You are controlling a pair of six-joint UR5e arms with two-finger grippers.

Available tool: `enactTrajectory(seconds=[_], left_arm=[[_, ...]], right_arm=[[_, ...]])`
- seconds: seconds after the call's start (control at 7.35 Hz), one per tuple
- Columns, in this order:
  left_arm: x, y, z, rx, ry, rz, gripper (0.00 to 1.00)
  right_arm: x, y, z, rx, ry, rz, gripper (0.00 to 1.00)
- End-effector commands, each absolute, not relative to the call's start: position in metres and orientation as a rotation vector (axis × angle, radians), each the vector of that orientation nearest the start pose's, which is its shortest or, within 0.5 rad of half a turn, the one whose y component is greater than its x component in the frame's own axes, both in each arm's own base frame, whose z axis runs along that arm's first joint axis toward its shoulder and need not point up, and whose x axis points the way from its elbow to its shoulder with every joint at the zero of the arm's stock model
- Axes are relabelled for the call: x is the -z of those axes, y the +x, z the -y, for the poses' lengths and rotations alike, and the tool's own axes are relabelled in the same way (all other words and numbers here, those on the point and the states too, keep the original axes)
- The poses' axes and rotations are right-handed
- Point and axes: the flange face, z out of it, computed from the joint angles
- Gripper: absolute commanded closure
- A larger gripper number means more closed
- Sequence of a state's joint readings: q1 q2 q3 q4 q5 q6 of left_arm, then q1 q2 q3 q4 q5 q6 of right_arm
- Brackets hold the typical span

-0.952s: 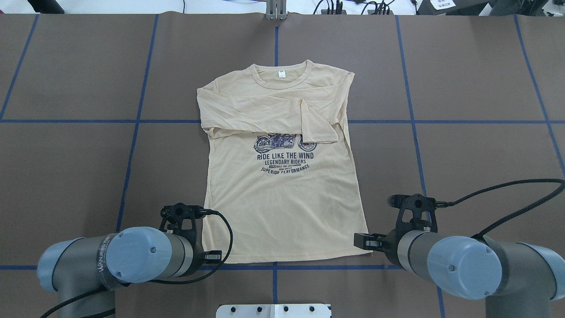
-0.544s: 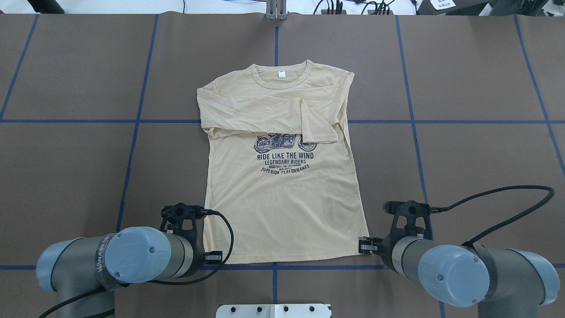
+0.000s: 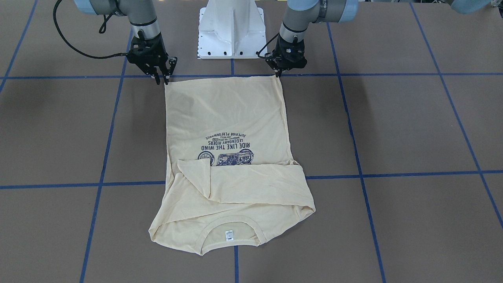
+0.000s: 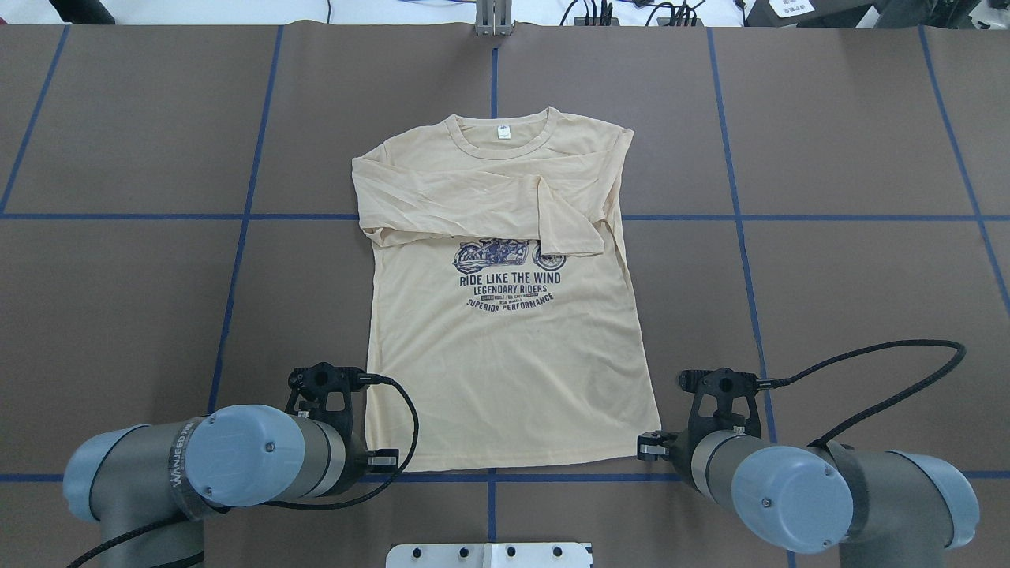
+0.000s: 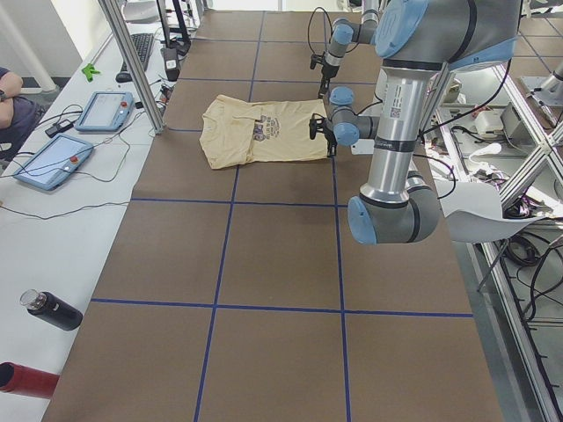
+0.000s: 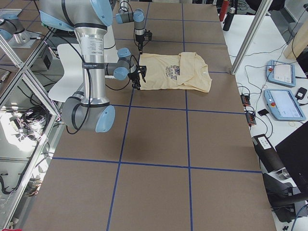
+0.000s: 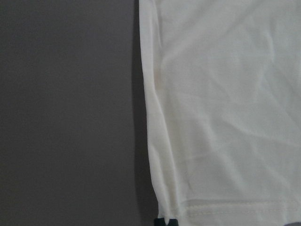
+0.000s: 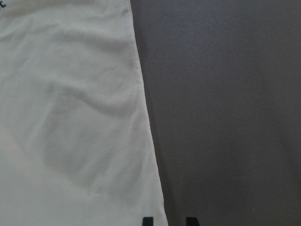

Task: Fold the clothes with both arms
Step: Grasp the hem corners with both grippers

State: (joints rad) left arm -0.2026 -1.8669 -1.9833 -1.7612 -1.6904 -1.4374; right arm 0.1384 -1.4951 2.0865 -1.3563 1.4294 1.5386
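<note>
Brown table [image 3: 393,118] with blue tape lines fills the front-facing view, and the shirt [image 3: 224,118] lies flat on it, hem toward the robot, collar and label [image 3: 229,235] on the far side. Both sleeves are folded across the chest, just touching the print [image 3: 226,151]. We see the right gripper [image 3: 162,80] at one hem corner, its fingers spread apart. The left gripper [image 3: 279,74] stands at the other corner with fingers pressed together on the cloth.

From overhead, we find both wrists low at the near hem, one at each corner, and the shirt between them in the table's middle.

Both side views show the shirt small, near the robot's base, with the two grippers at its hem.

On the left wrist camera, dark fingertips [image 7: 167,222] meet tightly at the hem corner.

On the right wrist camera, two fingertips [image 8: 148,221] stand apart, and the shirt's side edge runs down between them.
</note>
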Motion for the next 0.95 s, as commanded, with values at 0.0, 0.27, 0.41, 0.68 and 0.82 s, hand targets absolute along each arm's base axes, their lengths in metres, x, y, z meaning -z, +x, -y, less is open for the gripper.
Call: enactTrajectory(seconds=[0.0, 0.27, 0.41, 0.68, 0.82], left_arm=[[-0.2971, 0.5253, 0.2318, 0.010, 0.040, -0.905, 1.00], [-0.2968, 0.5253, 0.2318, 0.010, 0.041, -0.907, 1.00], [-0.2968, 0.5253, 0.2318, 0.010, 0.041, -0.907, 1.00], [-0.2968, 0.5253, 0.2318, 0.010, 0.041, -0.907, 1.00], [-0.2970, 0.5243, 0.2325, 0.012, 0.041, -0.907, 1.00]], right_arm=[[-0.3672, -0.4838, 0.2125, -0.151, 0.202, 0.783, 0.64], [-0.3678, -0.4849, 0.2112, -0.150, 0.209, 0.781, 0.64], [-0.3678, -0.4855, 0.2097, -0.147, 0.208, 0.781, 0.64], [-0.3671, -0.4865, 0.2082, -0.144, 0.207, 0.783, 0.64], [-0.3680, -0.4865, 0.2075, -0.143, 0.206, 0.780, 0.64]])
